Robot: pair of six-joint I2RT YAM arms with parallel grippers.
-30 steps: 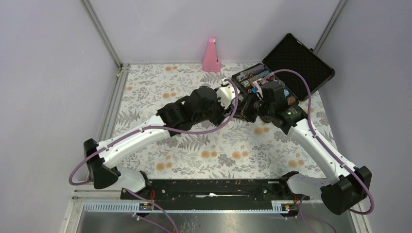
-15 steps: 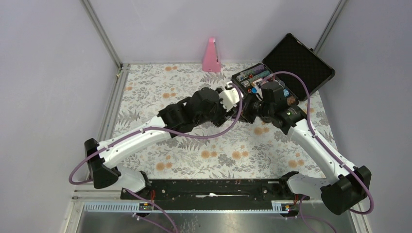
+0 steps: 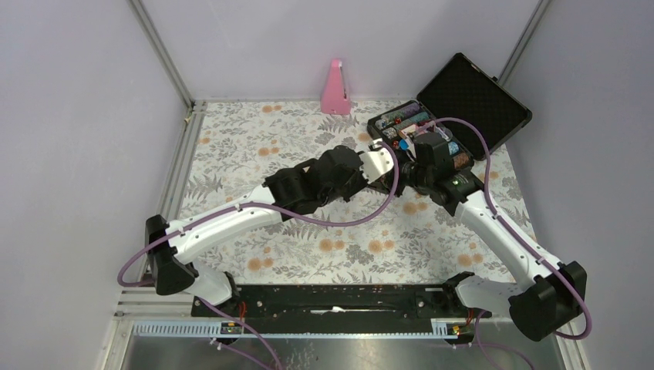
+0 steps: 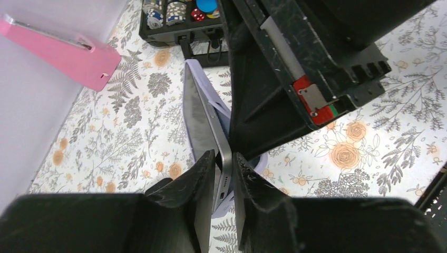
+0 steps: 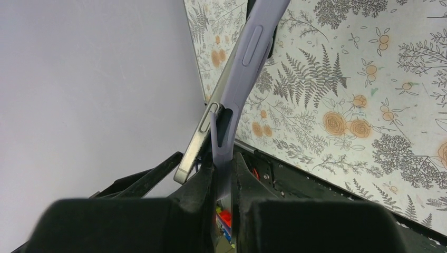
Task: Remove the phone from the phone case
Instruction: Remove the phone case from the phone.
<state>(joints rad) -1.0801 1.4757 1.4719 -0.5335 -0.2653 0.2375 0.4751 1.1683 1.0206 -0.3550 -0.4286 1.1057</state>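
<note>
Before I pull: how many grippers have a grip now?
2. The left gripper pinches the phone's bottom end; the right gripper pinches the case's rim. Both grips are in plain view.

No text, label or number can be read (in any view).

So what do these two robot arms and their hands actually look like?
The left arm and right arm have white tubular links joined by chunky black joints and black bases. A purple cable loops loosely along each. The left hand and right hand are black with two flat, scuffed fingers. A small green light glows on the right arm.
</note>
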